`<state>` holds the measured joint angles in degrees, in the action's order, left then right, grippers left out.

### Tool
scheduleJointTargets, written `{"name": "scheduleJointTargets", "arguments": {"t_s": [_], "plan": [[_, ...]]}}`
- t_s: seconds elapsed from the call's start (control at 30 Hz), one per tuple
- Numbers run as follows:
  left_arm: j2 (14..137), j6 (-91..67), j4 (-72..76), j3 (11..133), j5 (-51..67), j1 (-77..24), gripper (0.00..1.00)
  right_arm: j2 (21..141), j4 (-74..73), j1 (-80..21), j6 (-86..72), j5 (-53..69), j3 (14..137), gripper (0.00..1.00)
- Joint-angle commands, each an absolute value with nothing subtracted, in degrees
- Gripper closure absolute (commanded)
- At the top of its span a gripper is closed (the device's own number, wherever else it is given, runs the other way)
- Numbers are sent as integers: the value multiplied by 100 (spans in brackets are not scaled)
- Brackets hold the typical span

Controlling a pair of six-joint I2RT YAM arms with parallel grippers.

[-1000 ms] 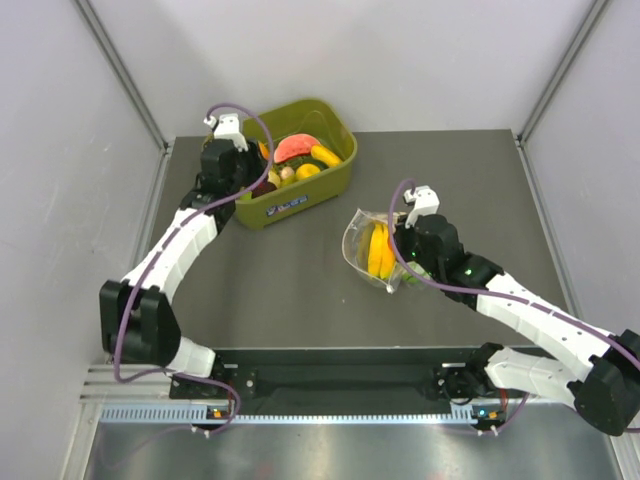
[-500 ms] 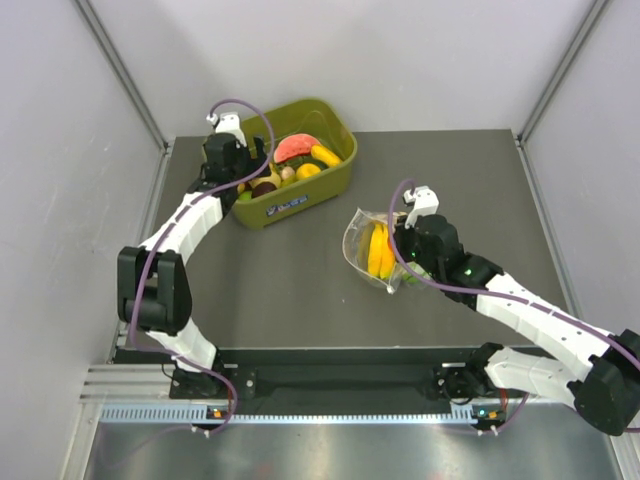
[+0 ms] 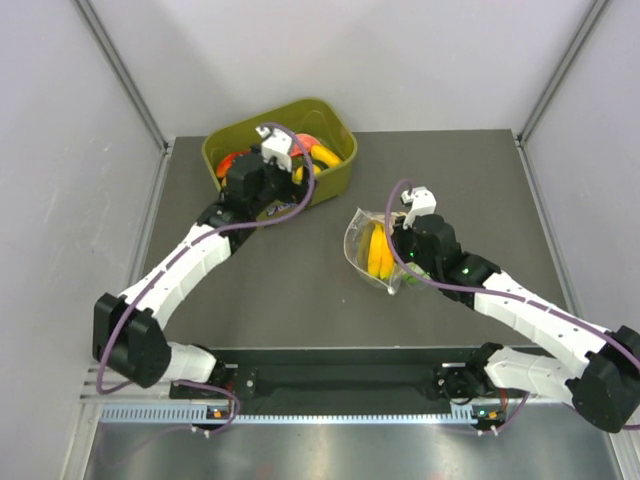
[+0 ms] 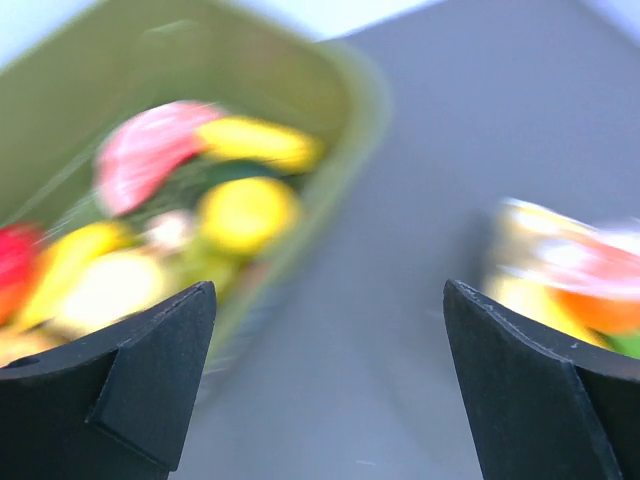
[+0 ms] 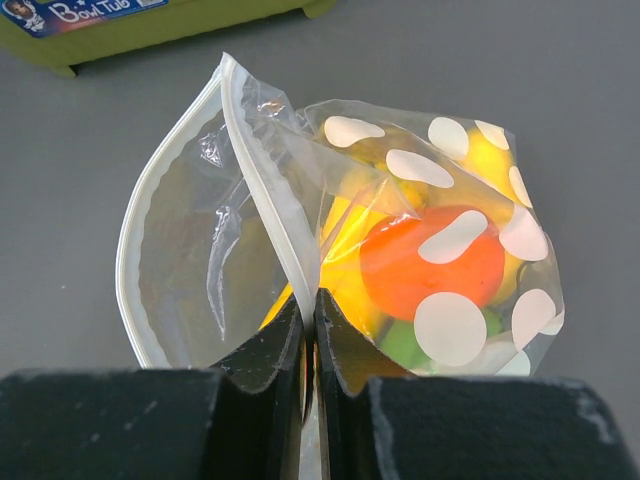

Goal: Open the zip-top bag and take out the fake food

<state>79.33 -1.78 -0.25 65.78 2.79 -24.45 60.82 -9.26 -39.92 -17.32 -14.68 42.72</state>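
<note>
Zip-top bag (image 5: 240, 230), mouth gaping, right of centre in the top view, pinched by one wall.

The fake food (image 5: 428, 262), orange, yellow and green pieces, sits inside. The right gripper (image 5: 309, 318) is clamped tight on the bag's zip edge. At upper left, the left gripper (image 4: 327, 292) hangs spread wide and empty by the olive tub (image 3: 338, 172).

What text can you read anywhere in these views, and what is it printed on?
"Bowl Tub": on the blue label on the side of the olive-green tub, right wrist view. The frame's top edge cuts it, and any smaller print is unreadable.
Zip-top bag: white dots only, no text.
Left wrist view: too blurred to read anything.
</note>
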Motion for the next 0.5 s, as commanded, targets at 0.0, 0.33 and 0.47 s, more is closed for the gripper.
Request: {"name": "scheduleJointTargets", "arguments": {"t_s": [0.0,0.33,0.47], "plan": [[7550,18,211,6346,887,-3222,1,5951,-756,-3902,-1819,-1459,4359,93],[8313,-895,781,5977,1713,-4579,1,5450,-1010,-3894,-1863,-1687,4272,92],[8858,-1257,1503,5906,2145,-4667,1,5291,-1107,-3894,-1881,-1723,4280,92]]}}
